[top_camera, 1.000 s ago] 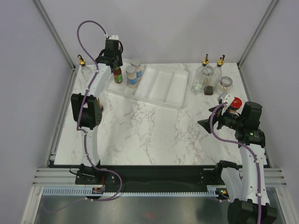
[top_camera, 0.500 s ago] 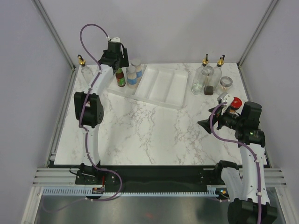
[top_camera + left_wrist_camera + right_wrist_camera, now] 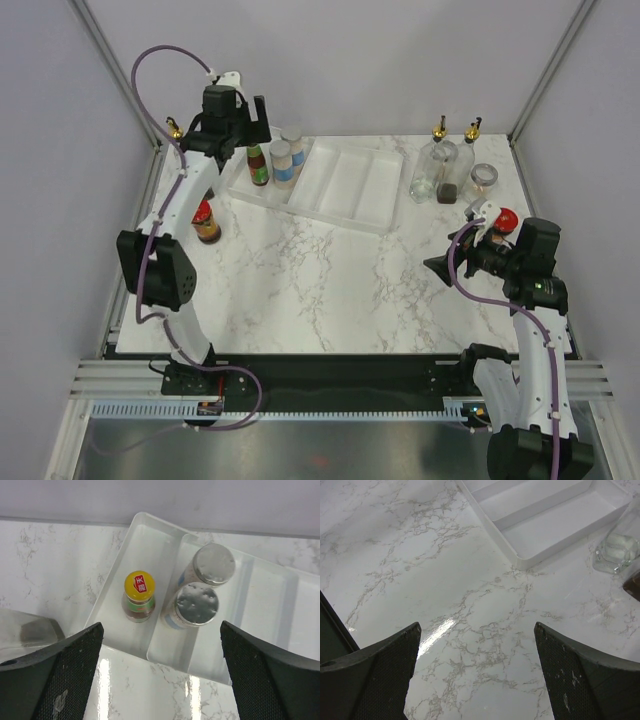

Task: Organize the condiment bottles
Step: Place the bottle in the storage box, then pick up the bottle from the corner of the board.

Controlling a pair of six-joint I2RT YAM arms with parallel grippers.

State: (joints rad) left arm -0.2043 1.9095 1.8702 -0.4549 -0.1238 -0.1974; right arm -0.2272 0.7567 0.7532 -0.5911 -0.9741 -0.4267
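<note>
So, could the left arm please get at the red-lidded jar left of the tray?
Probably yes: the red-lidded jar stands alone on bare marble, and the left tool, over the tray, is open and empty.

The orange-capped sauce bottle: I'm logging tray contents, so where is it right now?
In the left wrist view, the orange-capped sauce bottle stands in the end compartment of the white tray, just left of two silver-lidded spice jars.
</note>
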